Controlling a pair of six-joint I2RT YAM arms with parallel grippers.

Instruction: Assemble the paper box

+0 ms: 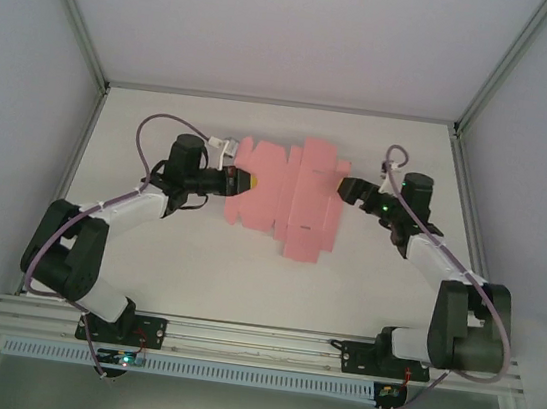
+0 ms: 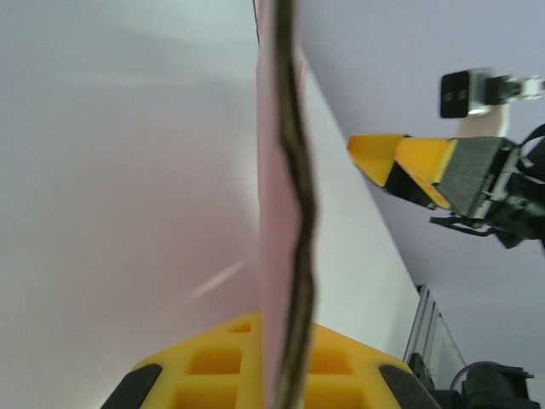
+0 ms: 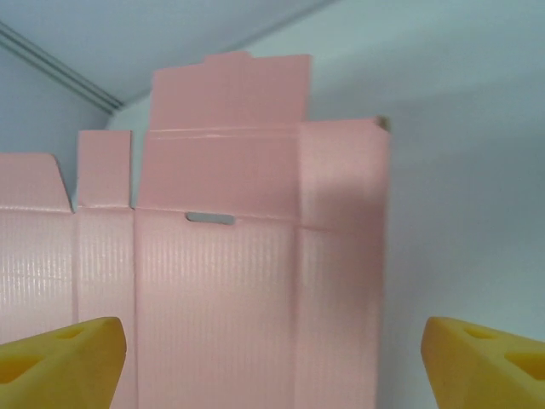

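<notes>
1. Box point(image 1: 289, 202): unfolded pink die-cut sheet with flaps and a slot, held up above the worktop point(image 1: 243, 281).
2. Left hand point(image 1: 239, 181): clamped on the sheet's left edge.
3. Right hand point(image 1: 348, 188): wide, near its right edge.

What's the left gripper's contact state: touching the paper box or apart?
Touching. Left wrist view: the paper box, seen edge-on, is pinched in the left gripper, its jaws closed on the card.

Arms point(image 1: 122, 207) black-and-white; purple cables point(image 1: 140, 137) (looped); yellow fingertips point(image 3: 60, 358).
</notes>
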